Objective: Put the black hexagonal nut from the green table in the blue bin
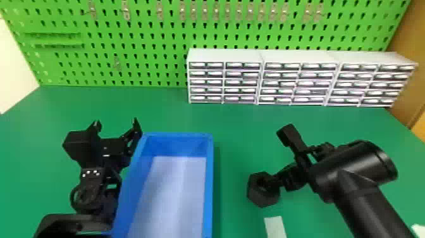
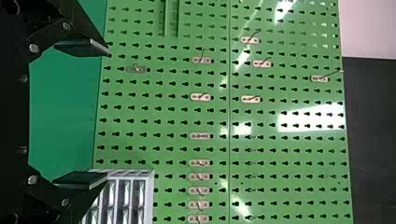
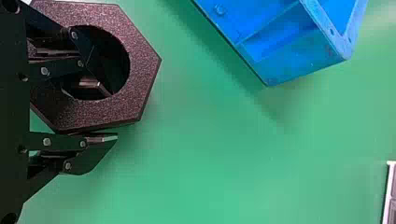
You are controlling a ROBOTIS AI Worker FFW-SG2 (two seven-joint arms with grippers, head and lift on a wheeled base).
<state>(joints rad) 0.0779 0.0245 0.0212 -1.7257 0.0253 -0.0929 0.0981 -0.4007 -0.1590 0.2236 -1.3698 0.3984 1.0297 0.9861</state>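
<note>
Right claw (image 3: 114, 115) found pinching the black hexagonal nut (image 1: 264, 198) by its wall, one finger in the hole, one outside. Nut lies right of the blue bin (image 1: 209, 183), apart from it; required carry judged leftward, over the bin's right wall.

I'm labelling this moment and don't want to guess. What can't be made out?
- Blue bin: near end cut off by the head view's bottom edge.
- White strip: cut off there too.
- Nut: partly behind the right gripper in the right wrist view; its underside faces away.
- Drawers: contents hidden behind their fronts, head view.
</note>
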